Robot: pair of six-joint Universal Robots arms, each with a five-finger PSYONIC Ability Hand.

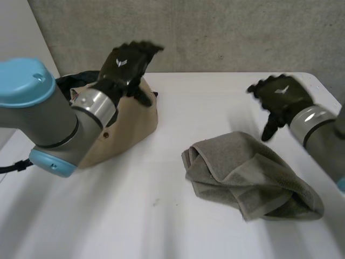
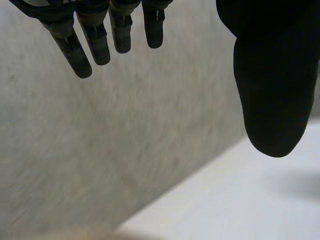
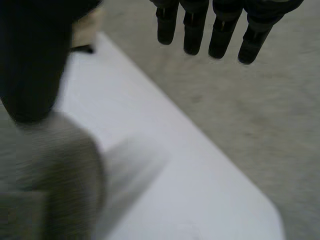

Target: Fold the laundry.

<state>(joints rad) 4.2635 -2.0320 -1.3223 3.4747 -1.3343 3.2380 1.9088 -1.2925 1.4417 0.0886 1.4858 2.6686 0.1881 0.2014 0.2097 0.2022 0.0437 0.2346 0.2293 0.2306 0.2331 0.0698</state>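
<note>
A grey-green towel (image 1: 250, 175) lies crumpled and loosely folded on the white table (image 1: 161, 216), right of the middle. My right hand (image 1: 280, 97) hovers above the table just behind the towel, open, touching nothing. In the right wrist view its fingers (image 3: 215, 30) hang straight and the thumb (image 3: 30, 60) stands over a blurred bit of the towel (image 3: 50, 175). My left hand (image 1: 128, 62) is raised over a tan bag (image 1: 129, 124) at the back left, open and empty. Its fingers (image 2: 95, 35) and thumb (image 2: 272, 85) spread wide toward the wall.
The tan bag has a dark opening and stands at the table's back left, partly behind my left arm (image 1: 43, 118). A grey concrete wall (image 1: 215, 32) runs behind the table. The table's far right corner (image 3: 260, 210) lies near my right hand.
</note>
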